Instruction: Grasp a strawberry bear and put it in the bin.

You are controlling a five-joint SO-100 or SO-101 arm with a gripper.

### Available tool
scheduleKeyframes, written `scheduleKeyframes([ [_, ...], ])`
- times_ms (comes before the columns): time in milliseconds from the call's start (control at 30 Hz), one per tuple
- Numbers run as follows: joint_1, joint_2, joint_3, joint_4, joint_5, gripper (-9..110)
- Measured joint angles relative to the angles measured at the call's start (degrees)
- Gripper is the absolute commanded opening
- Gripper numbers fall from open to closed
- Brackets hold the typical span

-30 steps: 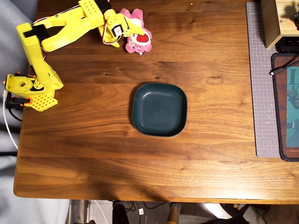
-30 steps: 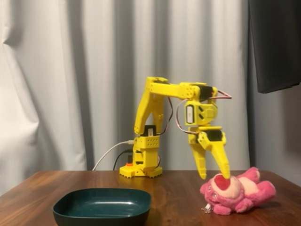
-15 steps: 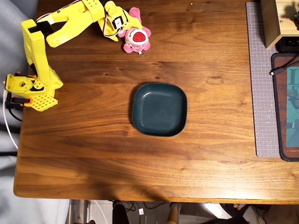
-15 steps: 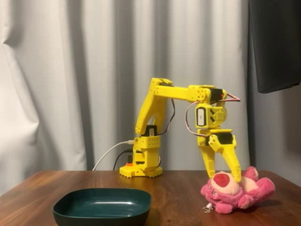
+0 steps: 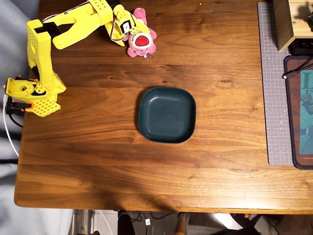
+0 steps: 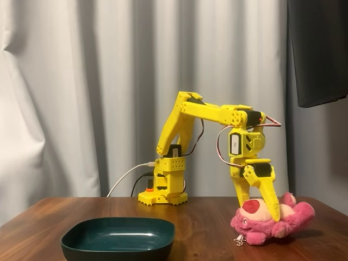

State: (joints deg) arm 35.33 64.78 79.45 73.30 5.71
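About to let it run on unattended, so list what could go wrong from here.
The gripper straddles the strawberry bear near its head with the fingers apart; closing on soft plush may give a shallow hold that slips. The bin lies well away across the table, so a loose bear could drop short. Its dangling keychain might snag.

We see an all-yellow plastic arm [image 6: 179, 117] of boxy printed links with black servos set into the joints. Its base [image 5: 30, 93] has a perforated plate and orange parts, with a white cable [image 6: 126, 176] plugged in. Thin red wires loop by the wrist, above the gripper [image 6: 260, 202] and its two tapered yellow fingers
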Motion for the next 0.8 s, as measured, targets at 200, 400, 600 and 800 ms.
scheduleKeyframes([
  [200,0.97,-3.34,-3.78,0.88,0.44,38],
  [400,1.41,-4.31,-4.57,1.14,0.44,12],
  [600,1.05,-4.31,-5.27,1.23,0.53,0],
  [800,0.7,-4.31,-5.27,2.64,0.7,0],
])
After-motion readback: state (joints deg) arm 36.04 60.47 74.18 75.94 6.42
